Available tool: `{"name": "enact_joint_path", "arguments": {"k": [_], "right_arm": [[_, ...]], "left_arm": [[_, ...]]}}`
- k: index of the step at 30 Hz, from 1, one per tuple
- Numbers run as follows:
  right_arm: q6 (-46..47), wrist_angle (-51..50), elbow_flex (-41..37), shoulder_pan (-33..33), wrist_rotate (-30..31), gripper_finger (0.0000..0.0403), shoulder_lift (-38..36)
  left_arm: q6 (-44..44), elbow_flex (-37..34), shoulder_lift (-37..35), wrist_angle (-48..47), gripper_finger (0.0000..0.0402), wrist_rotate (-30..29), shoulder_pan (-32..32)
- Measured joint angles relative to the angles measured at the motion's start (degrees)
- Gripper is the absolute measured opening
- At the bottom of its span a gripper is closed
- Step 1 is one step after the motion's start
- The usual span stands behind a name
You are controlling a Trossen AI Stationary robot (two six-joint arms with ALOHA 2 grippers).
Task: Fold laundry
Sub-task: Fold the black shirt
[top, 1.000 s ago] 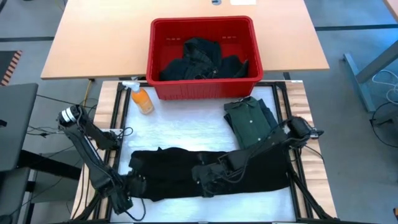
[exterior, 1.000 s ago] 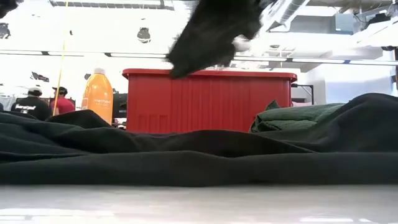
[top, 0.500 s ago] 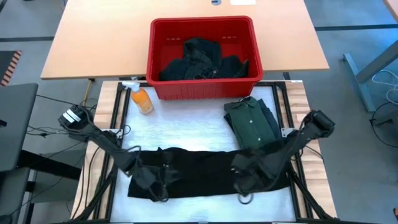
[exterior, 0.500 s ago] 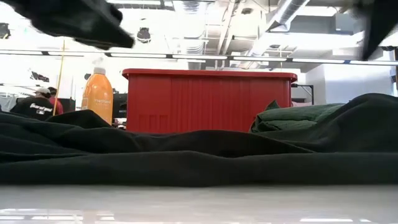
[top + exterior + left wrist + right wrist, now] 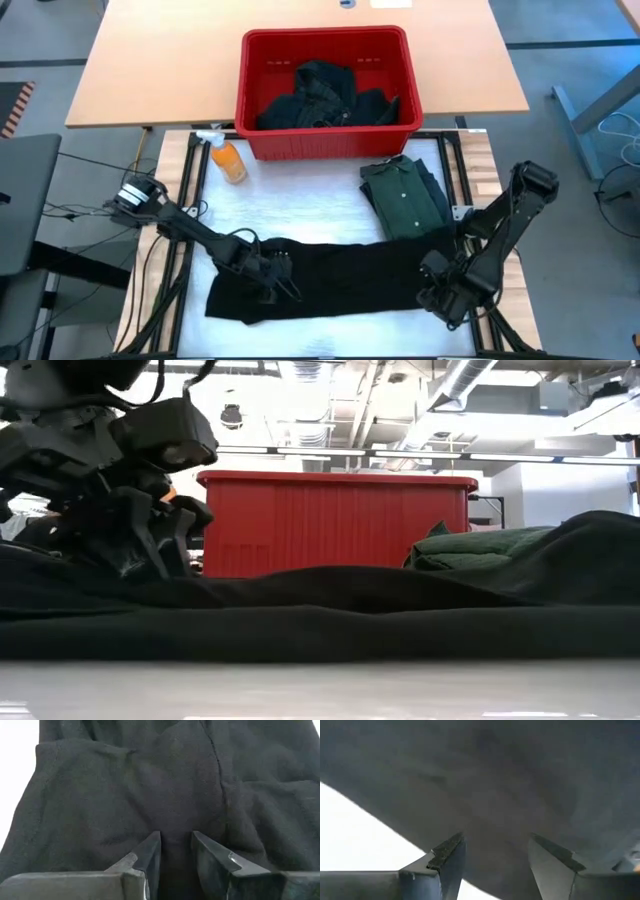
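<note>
Black garment [image 5: 340, 280] was laid flat along near table edge, partly folded. Left gripper [image 5: 272, 278] was lowered onto its left part, fingers narrowly parted, nothing pinched. Right gripper [image 5: 447, 290] was held wide open at right end. Green shirt [image 5: 403, 196] was judged folded; clothes in red basket [image 5: 250, 75] left.

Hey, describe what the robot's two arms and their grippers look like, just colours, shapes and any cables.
Both arms are dark, slim and jointed, with loose dark cables along the links. The left gripper and right gripper each carry two flat, dark wedge-shaped fingers with angled tips. A pale round part shows at the left arm's shoulder.
</note>
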Motion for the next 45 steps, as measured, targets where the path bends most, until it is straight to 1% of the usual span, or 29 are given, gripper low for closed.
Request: {"name": "enact_joint_path", "arguments": {"k": [3,8,13,17,19,22,26,28,30,34,41,45], "right_arm": [[2.1,0.9,-3.1,0.8,-2.4,0.0234,-1.0],[7.1,0.9,-3.6,2.1,-4.3,0.0234,-2.9],[12.5,-2.7,-3.5,2.6,-4.9,0.0234,-4.1],[14.5,-5.6,-3.7,3.0,-4.9,0.0234,-2.7],[14.6,-4.1,-4.8,2.9,-4.4,0.0234,-2.2],[14.6,1.8,-8.5,2.8,-1.6,0.0234,-2.0],[15.7,9.0,-12.4,2.8,2.3,0.0234,-2.0],[16.0,10.3,-13.2,2.8,3.6,0.0234,-2.0],[15.9,10.6,-13.2,3.0,4.5,0.0234,-2.0],[13.9,9.5,-13.1,3.0,3.9,0.0234,-3.6],[13.2,2.1,-8.9,3.0,4.9,0.0234,-6.1],[13.0,1.2,-8.3,2.9,4.9,0.0234,-6.9]], "left_arm": [[-4.9,0.3,1.2,-3.9,0.0098,2.8,0.0],[-13.0,0.7,-0.3,-14.4,0.0097,11.7,-0.3],[-16.7,0.5,-3.4,-21.1,0.0097,14.5,-1.3],[-20.3,-0.2,-6.9,-27.1,0.0097,17.7,-1.4],[-20.7,-0.3,-8.4,-29.3,0.0097,17.3,-1.4],[-20.3,-0.4,-9.8,-31.0,0.0097,15.2,-1.4],[-18.6,-0.4,-10.1,-31.0,0.0097,12.8,-1.4],[-18.4,-0.4,-10.1,-31.0,0.0097,12.5,-1.4],[-18.4,-0.4,-10.1,-31.0,0.0097,12.4,-1.4],[-18.3,-0.4,-10.1,-31.0,0.0097,12.1,-1.4],[-18.4,-0.3,-10.2,-30.9,0.0097,11.9,-1.4],[-18.6,-0.2,-10.2,-30.8,0.0097,11.1,-1.3]]}}
